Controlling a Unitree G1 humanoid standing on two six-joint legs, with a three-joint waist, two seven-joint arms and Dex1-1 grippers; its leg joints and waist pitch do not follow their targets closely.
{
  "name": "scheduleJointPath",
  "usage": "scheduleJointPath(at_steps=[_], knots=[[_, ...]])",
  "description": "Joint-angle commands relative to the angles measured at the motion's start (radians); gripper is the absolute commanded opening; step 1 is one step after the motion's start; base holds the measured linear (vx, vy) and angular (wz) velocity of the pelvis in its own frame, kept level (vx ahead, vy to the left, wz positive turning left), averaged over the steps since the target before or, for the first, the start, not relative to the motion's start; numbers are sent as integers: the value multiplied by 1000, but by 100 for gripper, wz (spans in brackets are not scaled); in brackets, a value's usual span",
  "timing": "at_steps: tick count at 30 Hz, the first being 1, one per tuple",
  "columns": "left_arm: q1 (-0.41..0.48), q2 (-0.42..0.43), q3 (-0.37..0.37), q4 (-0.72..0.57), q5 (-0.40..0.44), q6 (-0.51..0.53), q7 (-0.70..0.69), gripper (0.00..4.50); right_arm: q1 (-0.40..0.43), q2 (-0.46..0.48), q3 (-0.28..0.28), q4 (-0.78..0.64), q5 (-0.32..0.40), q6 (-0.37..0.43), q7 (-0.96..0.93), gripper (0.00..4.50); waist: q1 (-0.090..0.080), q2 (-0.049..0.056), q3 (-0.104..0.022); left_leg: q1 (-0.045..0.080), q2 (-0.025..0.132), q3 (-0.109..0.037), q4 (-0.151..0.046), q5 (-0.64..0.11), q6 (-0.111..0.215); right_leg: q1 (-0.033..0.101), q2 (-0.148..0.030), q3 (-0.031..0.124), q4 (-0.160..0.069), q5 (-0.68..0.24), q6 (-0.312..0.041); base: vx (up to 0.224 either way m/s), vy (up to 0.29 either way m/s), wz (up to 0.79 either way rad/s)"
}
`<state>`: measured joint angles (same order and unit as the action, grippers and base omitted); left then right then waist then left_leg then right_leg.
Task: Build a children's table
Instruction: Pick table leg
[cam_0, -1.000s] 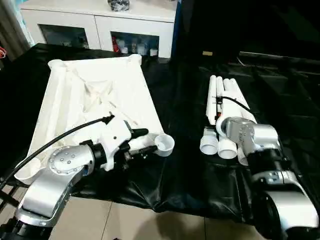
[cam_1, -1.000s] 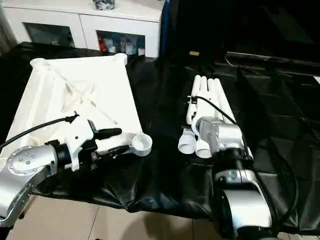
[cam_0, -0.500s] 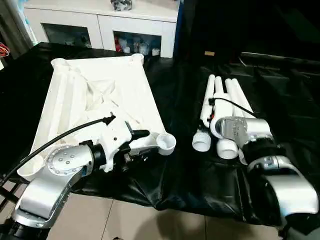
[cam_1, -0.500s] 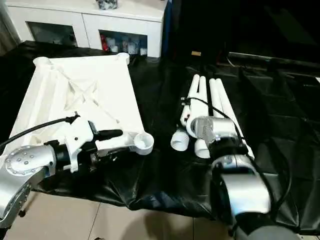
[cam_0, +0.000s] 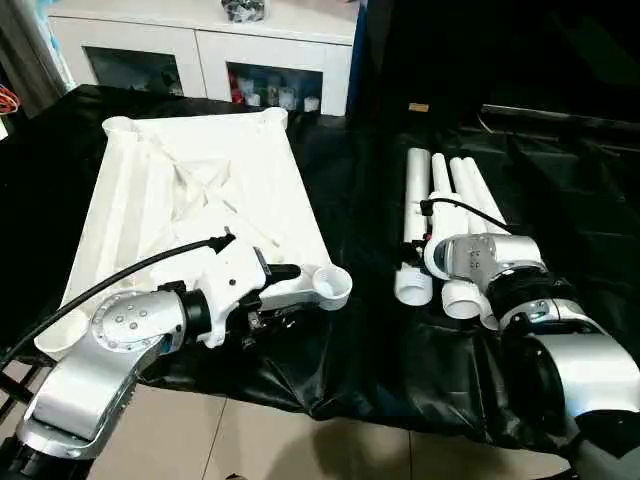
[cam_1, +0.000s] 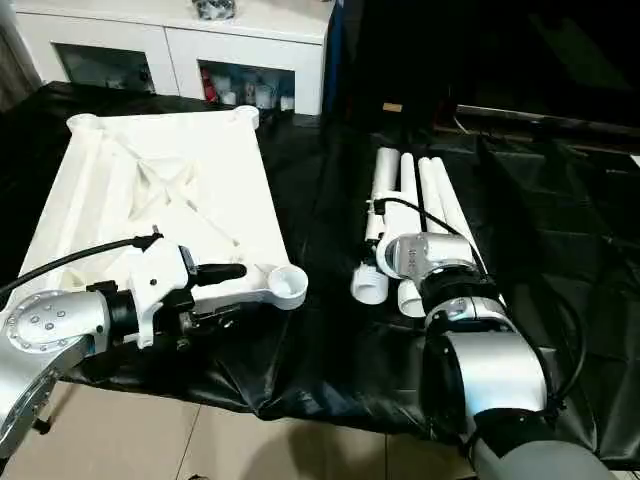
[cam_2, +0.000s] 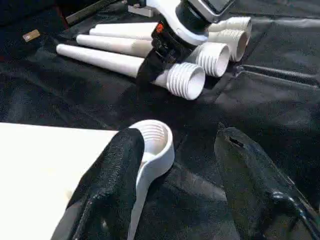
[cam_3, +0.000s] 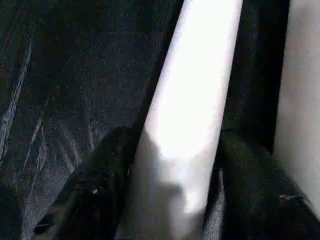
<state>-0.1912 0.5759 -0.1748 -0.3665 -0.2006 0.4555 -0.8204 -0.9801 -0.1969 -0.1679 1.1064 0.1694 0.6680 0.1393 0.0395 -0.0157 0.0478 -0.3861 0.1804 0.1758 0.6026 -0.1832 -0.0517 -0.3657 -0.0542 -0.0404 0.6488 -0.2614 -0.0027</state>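
The children's table top (cam_0: 200, 190) lies upside down, ribs up, on the left. Its near right corner socket (cam_0: 330, 287) sits just beyond the fingers of my left gripper (cam_2: 180, 137). One finger (cam_2: 112, 175) stops short of the socket's rim. The other finger (cam_2: 250, 170) stands apart from it over the cloth, so the jaws are open. Several white legs (cam_0: 450, 180) lie side by side on the right, threaded ends (cam_0: 462, 298) toward me. My right gripper (cam_3: 175, 137) is shut on the leftmost leg (cam_0: 415, 215), with a finger (cam_3: 100, 190) pressed to each side.
A black cloth (cam_0: 370, 340) covers the work surface, and its front edge drops to a tiled floor (cam_0: 250, 440). A white cabinet with glass doors (cam_0: 200, 40) stands behind the table top. A black cable (cam_0: 120, 280) runs along my left forearm.
The right gripper's jaws have closed in onto the leftmost leg, and that leg has shifted a little at its threaded end. The left gripper stays at the corner socket.
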Motion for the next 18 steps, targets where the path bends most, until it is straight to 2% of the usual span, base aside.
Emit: scheduleJointPath(at_steps=[1, 2, 5, 6, 10, 12, 14, 16, 17, 18], knots=[[-4, 8, -11, -15, 13, -4, 4, 265, -9, -6, -9, 15, 7, -9, -9, 243, 3, 4, -66, 20, 45, -7, -54, -7, 1, 39, -72, 42, -51, 195, -251, 0, 0, 0], [-5, 9, -12, -15, 15, -7, 8, 265, -9, -6, -9, 22, 4, -21, -9, 221, 4, 8, -66, 20, 44, -7, -54, -9, 0, 39, -72, 42, -51, 194, -252, 0, 0, 0], [-8, 11, -13, -15, 12, -9, 10, 265, -4, -3, -23, 41, 5, -48, -24, 202, 4, 10, -66, 21, 45, -7, -54, -28, -10, 38, -72, 42, -52, 185, -255, 0, 0, 0], [-8, 10, -12, -13, 10, -11, 10, 265, -1, -1, -29, 42, 9, -53, -25, 197, 4, 14, -66, 22, 44, -8, -54, -30, -12, 37, -72, 42, -52, 185, -255, 0, 0, 0], [-23, -19, 5, -1, -1, -5, 30, 265, 18, 1, -42, 25, 21, -78, -7, 190, 4, 17, -66, 22, 45, -8, -55, -47, -20, 37, -71, 41, -52, 185, -256, 0, 0, 0], [-50, -64, 29, 24, -25, 21, 67, 265, 41, 5, -65, -9, 43, -144, 19, 189, 5, 14, -66, 22, 46, -7, -56, -60, -23, 38, -72, 42, -54, 180, -257, 0, 0, 0], [-78, -96, 40, 57, -22, 27, 107, 265, 60, 5, -62, -38, 47, -177, 49, 188, 10, 12, -67, 22, 45, -7, -56, -64, -23, 41, -73, 42, -54, 181, -255, 0, 0, 0], [-95, -118, 48, 78, -25, 33, 130, 265, 72, 7, -64, -59, 55, -187, 73, 188, 11, 10, -68, 21, 44, -9, -56, -55, -13, 41, -72, 41, -55, 186, -258, 0, 0, 0], [-142, -174, 73, 132, -33, 54, 190, 265, 94, 13, -81, -110, 88, -196, 143, 188, 12, 6, -66, 20, 44, -7, -55, -57, -6, 44, -72, 43, -56, 190, -257, 0, 0, 0], [-150, -183, 77, 140, -35, 58, 200, 265, 98, 14, -84, -119, 94, -195, 154, 188, 14, 7, -68, 21, 45, -8, -54, -55, 1, 44, -75, 44, -57, 198, -258, 0, 0, 0]])
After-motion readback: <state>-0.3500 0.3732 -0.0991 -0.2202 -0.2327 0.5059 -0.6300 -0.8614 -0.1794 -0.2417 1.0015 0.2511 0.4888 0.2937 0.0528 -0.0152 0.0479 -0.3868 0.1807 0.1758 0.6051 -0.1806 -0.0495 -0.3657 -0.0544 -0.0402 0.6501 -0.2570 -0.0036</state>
